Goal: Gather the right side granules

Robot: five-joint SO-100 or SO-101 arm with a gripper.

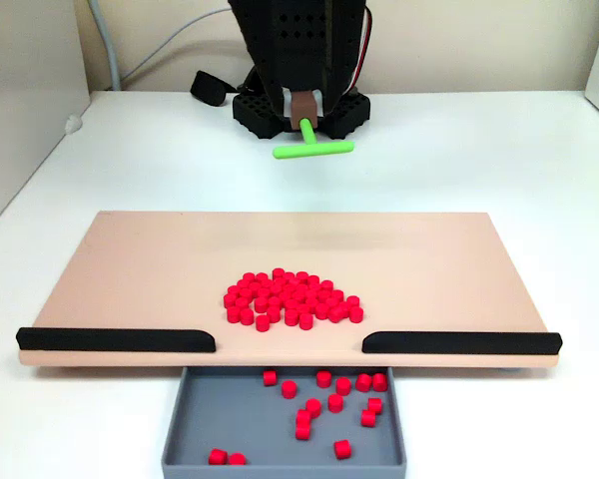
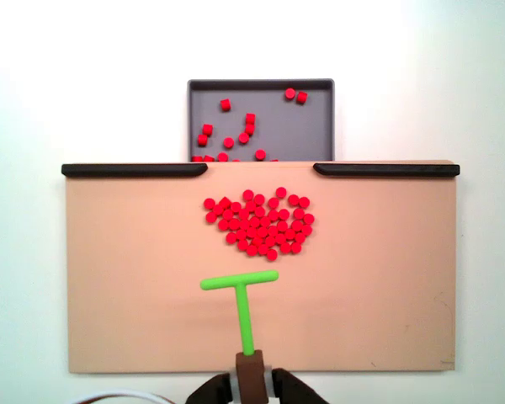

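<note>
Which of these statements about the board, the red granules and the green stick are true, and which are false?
1. The red granules lie in one heap on the beige board. True.
2. The grey tray is empty. False: it holds scattered red granules.
3. The hand holds the green T-shaped stick. True.
4. The stick's crossbar touches the heap. False: bare board separates them.
5. The two black rails leave a gap above the tray. True.

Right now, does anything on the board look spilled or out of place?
Nothing stands out. The red granules sit in one tidy heap mid-board, behind the gap between the black rails. Loose ones lie scattered inside the grey tray, none on the table. The green T-stick is straight.
</note>
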